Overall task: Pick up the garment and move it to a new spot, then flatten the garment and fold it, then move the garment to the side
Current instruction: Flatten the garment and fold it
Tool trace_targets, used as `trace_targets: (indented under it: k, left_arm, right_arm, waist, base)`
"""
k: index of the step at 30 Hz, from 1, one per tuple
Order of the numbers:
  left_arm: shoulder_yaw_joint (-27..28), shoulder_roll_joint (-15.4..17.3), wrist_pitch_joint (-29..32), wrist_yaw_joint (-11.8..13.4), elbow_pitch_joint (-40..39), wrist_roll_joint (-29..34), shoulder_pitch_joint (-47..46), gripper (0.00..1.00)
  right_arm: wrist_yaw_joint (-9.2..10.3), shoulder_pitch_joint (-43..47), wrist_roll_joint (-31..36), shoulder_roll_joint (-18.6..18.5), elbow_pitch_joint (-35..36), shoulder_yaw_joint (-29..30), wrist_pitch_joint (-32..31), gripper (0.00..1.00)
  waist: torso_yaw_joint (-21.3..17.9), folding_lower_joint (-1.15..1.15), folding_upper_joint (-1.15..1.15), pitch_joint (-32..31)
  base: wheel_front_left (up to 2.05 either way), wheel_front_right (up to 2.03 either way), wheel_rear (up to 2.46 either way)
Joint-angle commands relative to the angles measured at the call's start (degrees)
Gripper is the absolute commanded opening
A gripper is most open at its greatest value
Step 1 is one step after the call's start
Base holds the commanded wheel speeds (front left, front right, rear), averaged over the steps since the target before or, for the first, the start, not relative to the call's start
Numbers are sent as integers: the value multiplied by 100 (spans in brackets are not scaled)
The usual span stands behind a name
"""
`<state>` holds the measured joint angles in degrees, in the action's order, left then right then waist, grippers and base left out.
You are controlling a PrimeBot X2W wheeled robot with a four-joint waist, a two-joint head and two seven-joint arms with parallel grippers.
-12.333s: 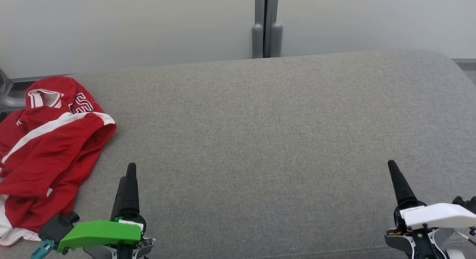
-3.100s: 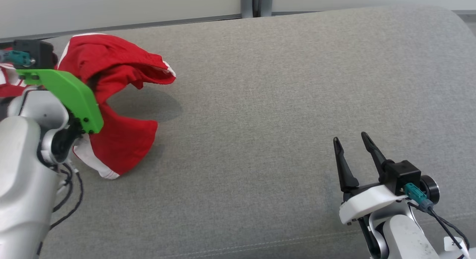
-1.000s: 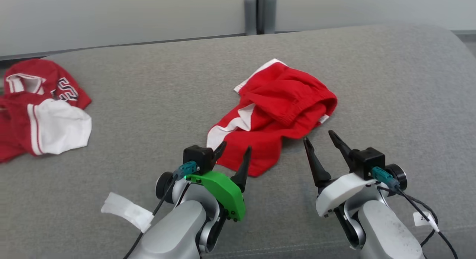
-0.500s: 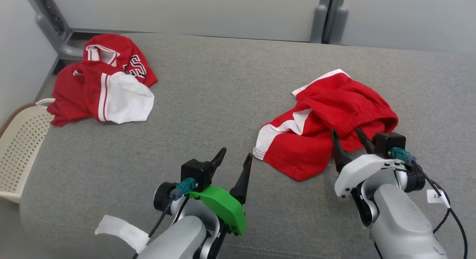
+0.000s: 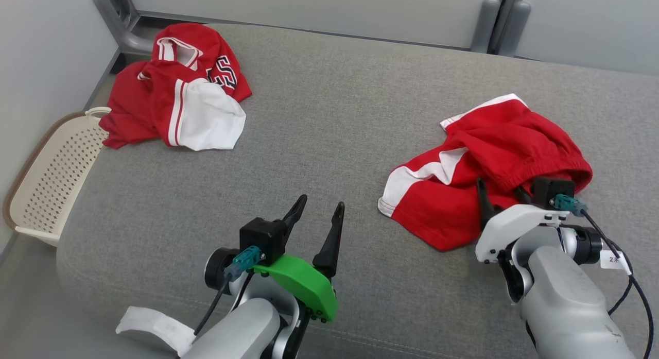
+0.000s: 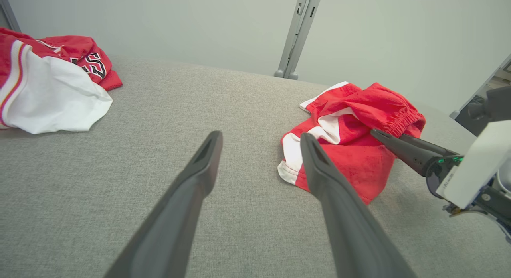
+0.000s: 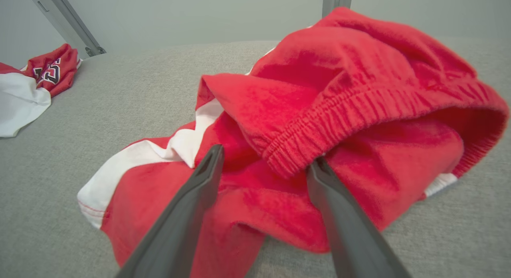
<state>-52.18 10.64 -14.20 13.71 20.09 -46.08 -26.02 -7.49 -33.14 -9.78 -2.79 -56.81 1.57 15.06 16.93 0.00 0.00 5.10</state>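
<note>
The garment (image 5: 494, 153) is a pair of red shorts with white side stripes, lying crumpled on the right part of the grey sofa (image 5: 319, 122). My right gripper (image 5: 498, 186) is open. Its fingers reach over the shorts' near side, just under the folded elastic waistband (image 7: 339, 106), which spans the gap of the right gripper (image 7: 266, 155). My left gripper (image 5: 321, 202) is open and empty above bare cushion, to the left of the shorts' white-hemmed leg (image 6: 291, 166). In the left wrist view the left gripper (image 6: 260, 135) points between the two clothes heaps.
A second red and white jersey (image 5: 180, 91) with black lettering lies bunched at the sofa's far left corner. A cream perforated basket (image 5: 46, 178) stands off the sofa's left edge. Grey posts (image 5: 502, 24) rise against the wall behind.
The head camera has swung, shifting the whole picture. My right gripper has gone forward from just short of the shorts to over their near side. The left gripper stays open and empty.
</note>
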Motion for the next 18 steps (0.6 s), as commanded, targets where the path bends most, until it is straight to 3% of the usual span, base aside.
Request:
trace_targets:
  k: [1, 2, 3, 5, 6, 7, 10, 12, 18]
  left_arm:
    - [36, 61, -31, 42, -53, 18, 84, 100]
    - [48, 65, -34, 52, -78, 13, 87, 100]
    - [59, 69, -36, 63, -102, 9, 96, 100]
    - [83, 81, -40, 93, -145, -1, 122, 100]
    - [83, 81, -40, 93, -145, -1, 122, 100]
    - [90, 88, -44, 94, -165, -4, 131, 100]
    - [117, 109, -52, 115, -209, -19, 154, 100]
    - [130, 122, -55, 134, -227, -29, 187, 100]
    - [191, 185, -57, 172, -283, -44, 234, 100]
  right_arm:
    - [1, -93, 67, -26, 13, 57, 25, 100]
    - [0, -114, 98, -27, 40, 92, 25, 100]
    - [0, -134, 132, -28, 86, 124, 25, 90]
    - [0, -158, 199, -31, 163, 177, 25, 57]
    - [0, -158, 199, -31, 163, 177, 25, 57]
    - [0, -175, 222, -31, 213, 201, 25, 44]
    - [1, -220, 297, -30, 347, 246, 25, 25]
    - [0, -249, 355, -34, 478, 251, 25, 0]
    - [0, -344, 289, -21, 735, -15, 25, 0]
  waist:
    - [39, 0, 0, 26]
    - [48, 0, 0, 32]
    - [54, 0, 0, 36]
    - [54, 0, 0, 38]
    - [54, 0, 0, 38]
    - [50, 0, 0, 37]
    - [14, 0, 0, 23]
    - [-25, 0, 0, 2]
    - [-161, 0, 0, -117]
  base:
    - [0, 0, 0]
    - [0, 0, 0]
    - [0, 0, 0]
    - [0, 0, 0]
    - [0, 0, 0]
    - [0, 0, 0]
    - [0, 0, 0]
    - [0, 0, 0]
    - [0, 0, 0]
